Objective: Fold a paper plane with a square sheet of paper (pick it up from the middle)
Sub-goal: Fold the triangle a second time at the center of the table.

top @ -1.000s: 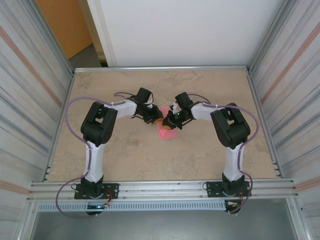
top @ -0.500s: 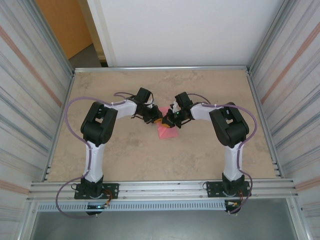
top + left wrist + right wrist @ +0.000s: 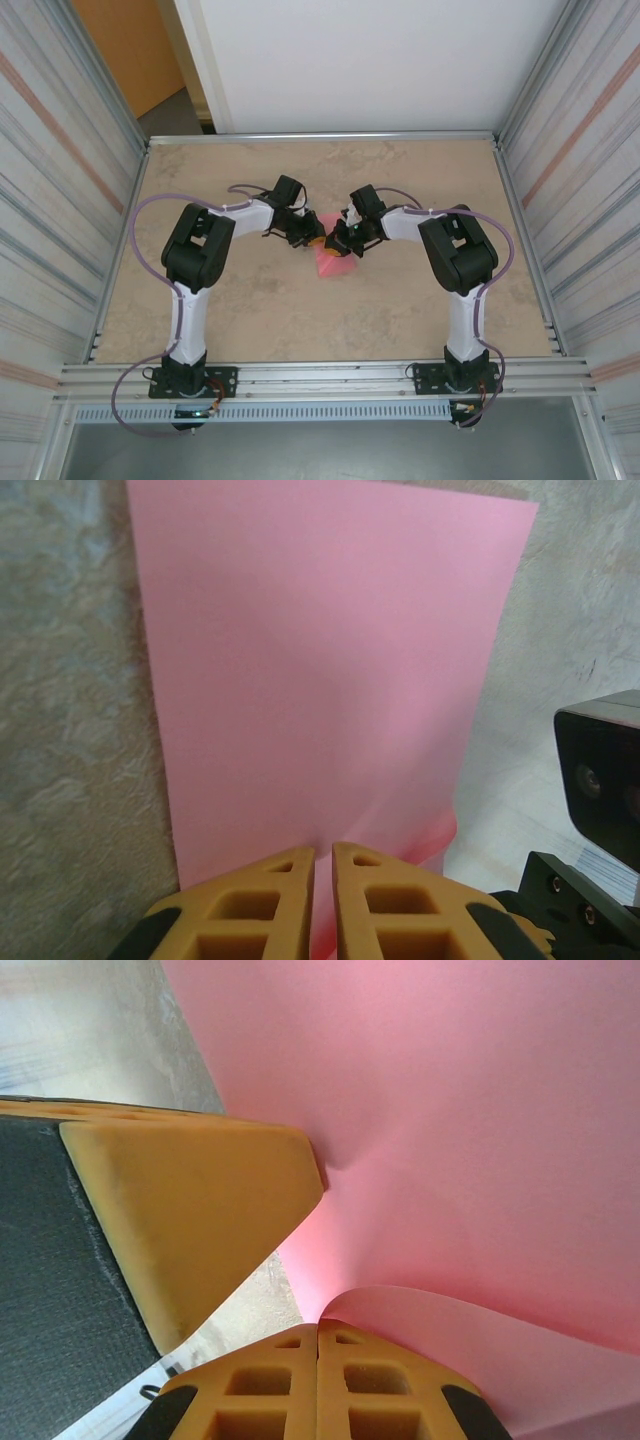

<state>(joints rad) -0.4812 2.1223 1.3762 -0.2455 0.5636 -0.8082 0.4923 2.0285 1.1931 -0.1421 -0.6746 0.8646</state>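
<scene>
Pick-up step: left tool (image 3: 322, 855) and right tool (image 3: 318, 1328) are pinching the paper (image 3: 320, 660) mid-desk (image 3: 250, 300); next is probably lifting and folding it.

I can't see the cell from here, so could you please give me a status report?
Left gripper shut on pink sheet. Right gripper shut on it too, edge curling. Grippers crowd each other.

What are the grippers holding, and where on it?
The square sheet of paper, pinched at one edge by the left gripper and right gripper.
</scene>
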